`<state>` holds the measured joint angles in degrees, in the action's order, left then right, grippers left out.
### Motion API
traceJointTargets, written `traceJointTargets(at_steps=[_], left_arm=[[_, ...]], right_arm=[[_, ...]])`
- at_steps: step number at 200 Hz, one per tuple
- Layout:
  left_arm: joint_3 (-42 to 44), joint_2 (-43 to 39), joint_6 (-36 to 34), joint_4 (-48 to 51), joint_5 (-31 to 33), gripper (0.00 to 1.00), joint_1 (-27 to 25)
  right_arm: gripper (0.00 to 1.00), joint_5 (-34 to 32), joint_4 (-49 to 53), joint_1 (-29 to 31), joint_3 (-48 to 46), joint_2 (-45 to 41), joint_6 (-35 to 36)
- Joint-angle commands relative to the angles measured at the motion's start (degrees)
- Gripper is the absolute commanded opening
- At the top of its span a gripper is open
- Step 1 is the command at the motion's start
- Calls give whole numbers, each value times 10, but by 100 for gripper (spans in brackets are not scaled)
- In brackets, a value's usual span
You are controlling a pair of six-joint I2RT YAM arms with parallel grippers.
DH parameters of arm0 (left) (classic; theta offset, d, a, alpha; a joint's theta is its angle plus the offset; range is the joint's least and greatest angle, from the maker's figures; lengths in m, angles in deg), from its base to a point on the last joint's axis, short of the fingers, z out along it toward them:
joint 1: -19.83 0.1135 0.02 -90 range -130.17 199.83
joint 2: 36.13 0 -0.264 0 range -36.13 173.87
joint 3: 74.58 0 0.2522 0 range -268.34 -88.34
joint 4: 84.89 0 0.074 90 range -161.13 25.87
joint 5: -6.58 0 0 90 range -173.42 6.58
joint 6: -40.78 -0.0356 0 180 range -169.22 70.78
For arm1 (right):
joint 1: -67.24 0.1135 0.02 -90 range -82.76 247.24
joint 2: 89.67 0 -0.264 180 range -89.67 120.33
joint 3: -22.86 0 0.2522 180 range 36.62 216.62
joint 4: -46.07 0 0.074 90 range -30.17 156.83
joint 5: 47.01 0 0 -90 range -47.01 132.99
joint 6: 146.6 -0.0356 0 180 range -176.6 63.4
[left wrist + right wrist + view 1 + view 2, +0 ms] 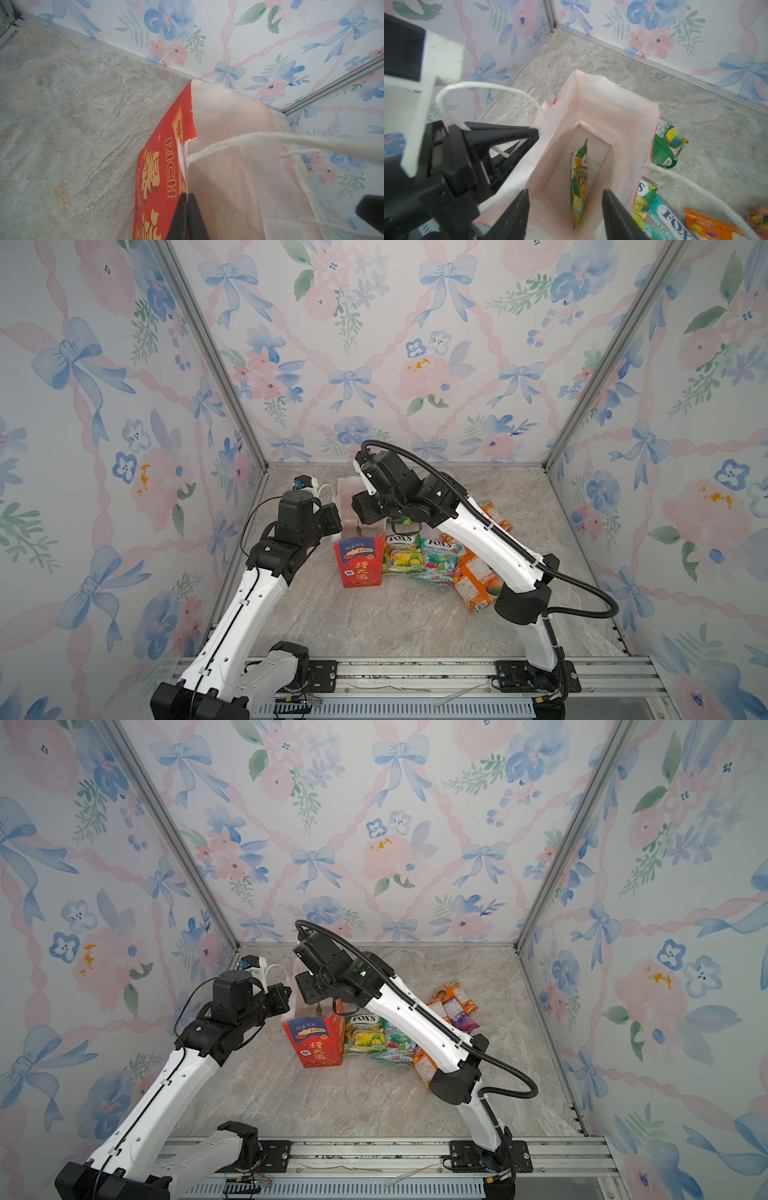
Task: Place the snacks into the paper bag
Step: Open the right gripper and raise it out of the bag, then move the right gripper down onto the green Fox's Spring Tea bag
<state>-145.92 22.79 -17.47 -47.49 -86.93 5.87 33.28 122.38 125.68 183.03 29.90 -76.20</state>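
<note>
My left tool [186, 199] is clamped on the rim of the paper bag [360, 562], which stands upright on the desk [374, 626]. My right tool [564, 191] hangs over the bag's open mouth with its jaws spread apart, and a green packet [578, 187] sits deep inside the bag. The other snacks [438, 560] lie heaped on the desk just beside the bag, toward my right arm.

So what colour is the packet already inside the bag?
Green and yellow packet, clearest in the right wrist view.
</note>
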Motion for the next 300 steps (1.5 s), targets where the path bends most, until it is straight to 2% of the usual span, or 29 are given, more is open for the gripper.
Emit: traceJointTargets(at_steps=[1,26,49,84,122,146,164,198,260,300], left_arm=[[7,5,2,-2,-8,0,-5],[6,5,1,-2,-8,0,-5],[6,4,1,-2,-6,0,-5],[6,3,1,-2,-5,0,-5],[6,2,1,-1,-4,0,-5],[5,2,2,-1,-7,0,-5],[4,3,5,-2,-8,0,-5],[4,3,6,-1,-11,0,-5],[5,5,10,-1,-15,0,-5],[6,2,11,-2,-12,0,-5]], right_arm=[[65,57,-22,-6,-19,-71,36],[73,79,-28,-7,-58,-131,48],[77,125,-55,-20,-111,-189,27],[81,120,-127,-32,-249,-306,17],[85,118,-201,-111,-409,-431,-50],[87,160,-202,-190,-486,-466,-109],[88,190,-206,-229,-538,-461,-134],[91,228,-215,-261,-613,-403,-174],[91,290,-249,-259,-650,-251,-191],[92,287,-252,-251,-658,-187,-194]])
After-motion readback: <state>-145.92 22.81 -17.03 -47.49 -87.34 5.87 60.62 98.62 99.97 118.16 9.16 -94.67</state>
